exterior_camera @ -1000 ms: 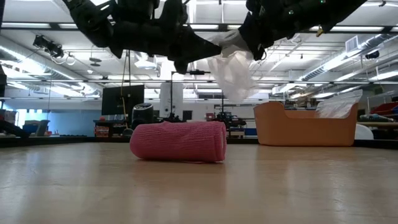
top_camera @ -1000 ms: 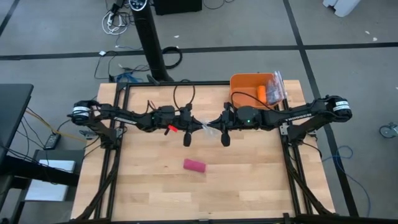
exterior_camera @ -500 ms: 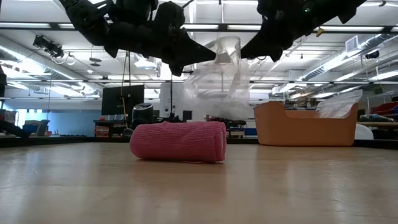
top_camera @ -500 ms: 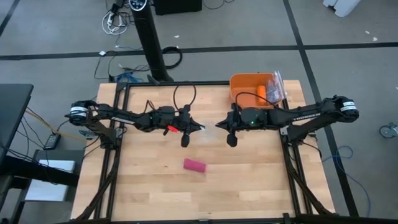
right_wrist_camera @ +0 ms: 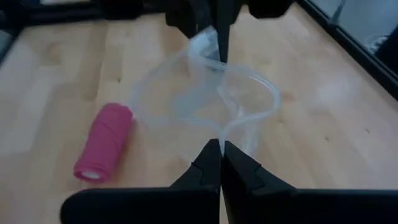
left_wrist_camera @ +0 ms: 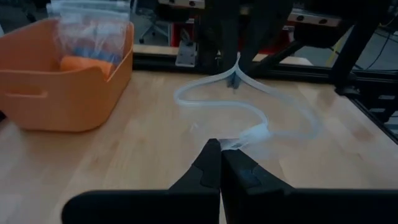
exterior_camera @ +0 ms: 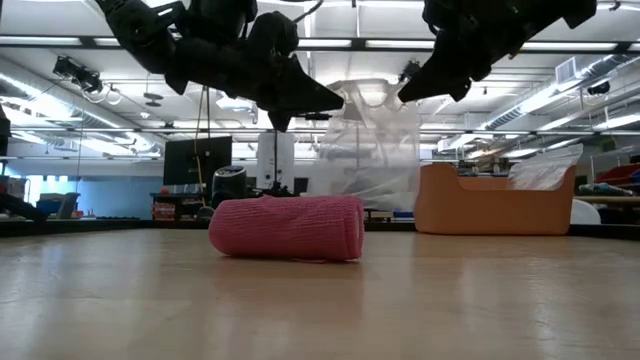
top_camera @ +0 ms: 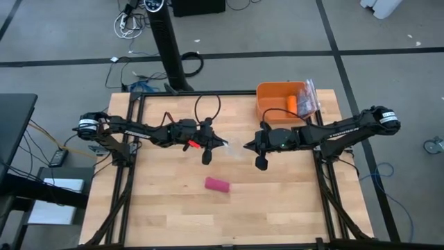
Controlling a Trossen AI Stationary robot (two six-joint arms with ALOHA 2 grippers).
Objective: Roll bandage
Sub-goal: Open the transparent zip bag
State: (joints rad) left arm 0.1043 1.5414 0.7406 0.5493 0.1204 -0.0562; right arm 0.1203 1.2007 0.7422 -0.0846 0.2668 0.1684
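The bandage (top_camera: 216,185) is a rolled pink cylinder lying on its side on the wooden table (top_camera: 173,208), seen also in the low view (exterior_camera: 288,228) and the right wrist view (right_wrist_camera: 102,149). No gripper touches it. Above the table's middle hangs a clear plastic bag (top_camera: 235,146) (exterior_camera: 370,140), its mouth spread into a loop. My left gripper (top_camera: 223,143) (left_wrist_camera: 219,149) is shut on one side of the mouth. My right gripper (top_camera: 247,147) (right_wrist_camera: 217,146) is shut on the opposite side. My left gripper pinches the bag's mouth rim (left_wrist_camera: 245,138) between its two shut fingers, coming nearly level from the table's left. The bag hangs below, clear of the table. My right gripper pinches the opposite mouth rim (right_wrist_camera: 225,127) between its shut fingers, slanting down from the table's right. The rim arcs away on both sides toward the other gripper, holding the mouth open.
An orange bin (top_camera: 277,101) (exterior_camera: 490,200) stands at the far right of the table, holding a small orange roll (top_camera: 292,105) and crinkly plastic bags (top_camera: 307,96). Black frame rails (top_camera: 132,173) run along the table's left and right edges.
My right gripper has gone toward the table's right edge and turned, drawing away from my left gripper. The bag, which hung bunched between the two grippers, has been spread out and its mouth pulled open. The bandage has stayed where it was.
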